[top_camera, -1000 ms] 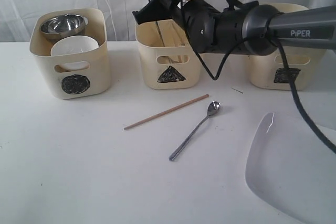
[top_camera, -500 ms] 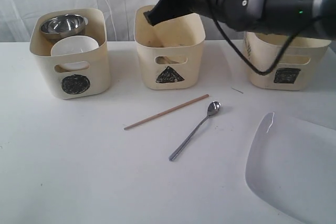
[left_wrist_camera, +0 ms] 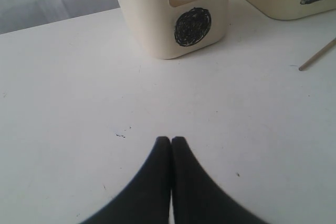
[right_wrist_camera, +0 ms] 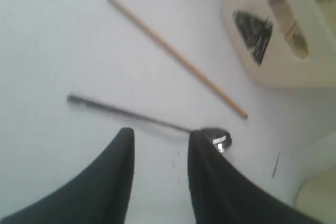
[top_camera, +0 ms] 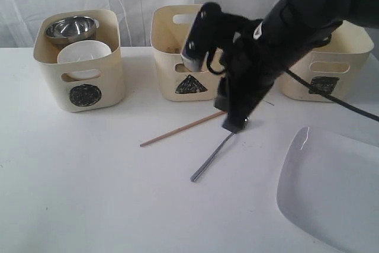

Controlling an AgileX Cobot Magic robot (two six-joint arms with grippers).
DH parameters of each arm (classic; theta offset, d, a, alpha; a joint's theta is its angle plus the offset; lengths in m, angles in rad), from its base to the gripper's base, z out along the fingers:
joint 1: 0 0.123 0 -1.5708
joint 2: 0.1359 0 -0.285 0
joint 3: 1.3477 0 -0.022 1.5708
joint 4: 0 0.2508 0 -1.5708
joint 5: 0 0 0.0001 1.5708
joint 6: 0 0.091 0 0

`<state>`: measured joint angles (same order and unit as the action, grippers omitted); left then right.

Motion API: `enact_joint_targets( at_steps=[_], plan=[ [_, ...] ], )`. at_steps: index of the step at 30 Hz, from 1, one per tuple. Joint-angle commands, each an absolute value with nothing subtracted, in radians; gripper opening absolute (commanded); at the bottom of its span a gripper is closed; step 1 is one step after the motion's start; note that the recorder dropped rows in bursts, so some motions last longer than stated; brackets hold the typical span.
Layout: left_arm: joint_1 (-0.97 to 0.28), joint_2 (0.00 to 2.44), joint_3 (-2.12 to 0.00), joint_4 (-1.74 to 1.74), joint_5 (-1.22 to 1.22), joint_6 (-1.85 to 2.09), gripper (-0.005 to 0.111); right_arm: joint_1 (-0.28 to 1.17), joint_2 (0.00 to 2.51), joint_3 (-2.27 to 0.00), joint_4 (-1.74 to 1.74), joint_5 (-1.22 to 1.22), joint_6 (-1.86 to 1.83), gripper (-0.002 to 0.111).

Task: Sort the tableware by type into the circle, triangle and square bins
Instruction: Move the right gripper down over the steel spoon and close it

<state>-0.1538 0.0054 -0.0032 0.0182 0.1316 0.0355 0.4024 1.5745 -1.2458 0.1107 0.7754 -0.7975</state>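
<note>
The right pincer (right_wrist_camera: 161, 136) is spread and empty, its fingers pointing down at the spoon (right_wrist_camera: 131, 113). The handle runs across well below the tips, and one finger overlaps the neck by the spoon's bowl. Half a second ago this arm was up over the triangle bin (top_camera: 169, 57). It has since swung down and forward over the counter (top_camera: 89, 194), so that drop looks finished and the spoon looks like the next pick. The spoon lies flat in front of the triangle bin, with the chopstick (top_camera: 177, 130) just beside it but apart. Neither has shifted over the last second. The pincer probably has to come further down so the handle sits squarely between the fingers before they press in.

The left pincer (left_wrist_camera: 171, 141) is pressed together on nothing, well above bare counter near the circle bin (left_wrist_camera: 173, 24).

Further out, the circle bin holds a steel bowl (top_camera: 71, 28) and a white bowl (top_camera: 86, 53). The square bin (top_camera: 355, 84) stands behind the right arm, and the plate (top_camera: 331, 188) lies at the near right edge. Spoon, chopstick and plate are not yet binned
</note>
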Motion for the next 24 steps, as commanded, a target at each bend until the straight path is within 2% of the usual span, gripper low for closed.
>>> enact_joint_targets(
  at_steps=[1, 8, 13, 18, 24],
  plan=[
    [-0.152, 0.0, 0.0, 0.017, 0.135, 0.034, 0.0, 0.399, 1.605, -1.232, -0.042, 0.843, -0.987, 0.034],
    [-0.152, 0.0, 0.0, 0.017, 0.135, 0.034, 0.0, 0.401, 1.69, -1.232, -0.051, 0.768, -1.328, 0.034],
    [-0.152, 0.0, 0.0, 0.017, 0.135, 0.034, 0.0, 0.401, 1.839, -1.232, -0.049, 0.662, -1.527, 0.034],
    [-0.152, 0.0, 0.0, 0.017, 0.135, 0.034, 0.0, 0.401, 1.886, -1.232, -0.049, 0.645, -1.615, 0.047],
    [-0.152, 0.0, 0.0, 0.017, 0.135, 0.034, 0.0, 0.399, 1.915, -1.236, -0.049, 0.599, -1.708, 0.048]
  ],
)
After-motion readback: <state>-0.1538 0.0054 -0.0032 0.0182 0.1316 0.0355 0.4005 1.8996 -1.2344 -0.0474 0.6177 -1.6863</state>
